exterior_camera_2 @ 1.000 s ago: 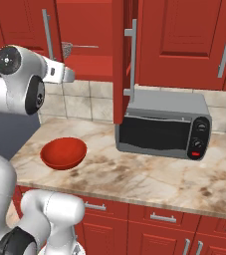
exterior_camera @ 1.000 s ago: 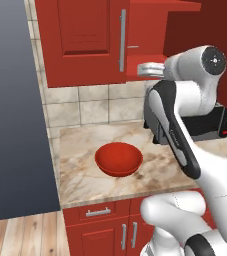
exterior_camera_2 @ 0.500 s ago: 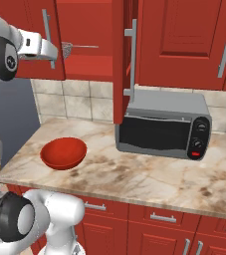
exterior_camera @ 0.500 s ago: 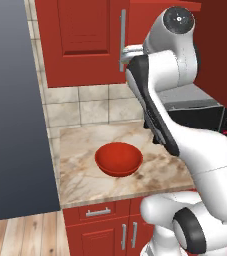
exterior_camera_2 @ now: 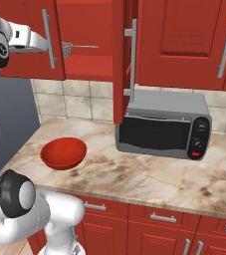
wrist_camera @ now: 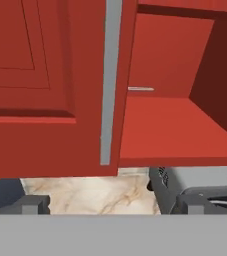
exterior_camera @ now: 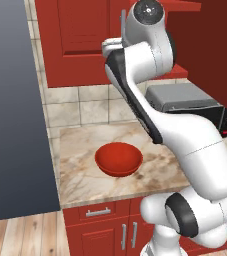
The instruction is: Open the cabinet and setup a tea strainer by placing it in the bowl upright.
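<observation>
Marble counter carries your glossy red bowl (exterior_camera_2: 63, 153); right base view reveals the mesh tea strainer (exterior_camera_2: 68, 47) shelved in the open red cabinet (exterior_camera_2: 92, 60), beyond your released fingers (wrist_camera: 34, 204).

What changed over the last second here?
The arm swung up and leftward, bringing the open gripper up in front of the closed left cabinet door, left of the open shelf. Nothing was grasped or released. The bowl, microwave and open cabinet door stayed put.

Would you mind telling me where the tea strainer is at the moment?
The tea strainer lies on the shelf inside the open cabinet, at upper left of the right base view, above the bowl on the counter.
</observation>
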Robot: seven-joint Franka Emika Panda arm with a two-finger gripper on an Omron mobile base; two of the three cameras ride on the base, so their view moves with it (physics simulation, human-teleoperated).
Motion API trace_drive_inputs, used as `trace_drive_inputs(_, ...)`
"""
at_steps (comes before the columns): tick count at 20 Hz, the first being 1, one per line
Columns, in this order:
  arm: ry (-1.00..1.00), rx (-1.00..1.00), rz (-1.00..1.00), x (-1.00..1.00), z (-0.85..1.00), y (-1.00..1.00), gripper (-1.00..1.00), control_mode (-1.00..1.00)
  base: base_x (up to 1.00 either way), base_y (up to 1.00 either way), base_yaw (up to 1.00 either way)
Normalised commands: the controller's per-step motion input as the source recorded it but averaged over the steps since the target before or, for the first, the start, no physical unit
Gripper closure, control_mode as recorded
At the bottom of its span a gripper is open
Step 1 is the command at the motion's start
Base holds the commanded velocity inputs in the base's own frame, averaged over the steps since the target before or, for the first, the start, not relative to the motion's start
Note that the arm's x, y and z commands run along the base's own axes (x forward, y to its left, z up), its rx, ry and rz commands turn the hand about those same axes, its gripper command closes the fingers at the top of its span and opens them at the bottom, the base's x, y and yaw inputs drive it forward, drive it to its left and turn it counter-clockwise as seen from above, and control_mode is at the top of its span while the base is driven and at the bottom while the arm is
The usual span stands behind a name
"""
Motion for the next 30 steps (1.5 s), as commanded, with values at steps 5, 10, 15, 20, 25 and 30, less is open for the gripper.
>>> trace_drive_inputs(5,0.02,0.00,0.00,0.44,-0.01,0.03,-1.00,-1.00,0.00,0.00,0.00)
trace_drive_inputs(10,0.12,0.00,-0.01,0.31,0.00,-0.07,-1.00,-1.00,0.00,0.00,0.00)
trace_drive_inputs(15,0.01,0.02,0.00,0.55,0.00,-0.08,-1.00,-1.00,0.00,0.00,0.00)
trace_drive_inputs(20,0.00,0.00,-0.02,0.60,0.00,0.00,-1.00,-1.00,0.00,0.00,0.00)
trace_drive_inputs(25,0.00,0.00,0.00,0.46,0.00,0.00,-1.00,-1.00,0.00,0.00,0.00)
trace_drive_inputs(30,-0.01,0.00,0.00,0.36,0.00,0.00,-1.00,-1.00,0.00,0.00,0.00)
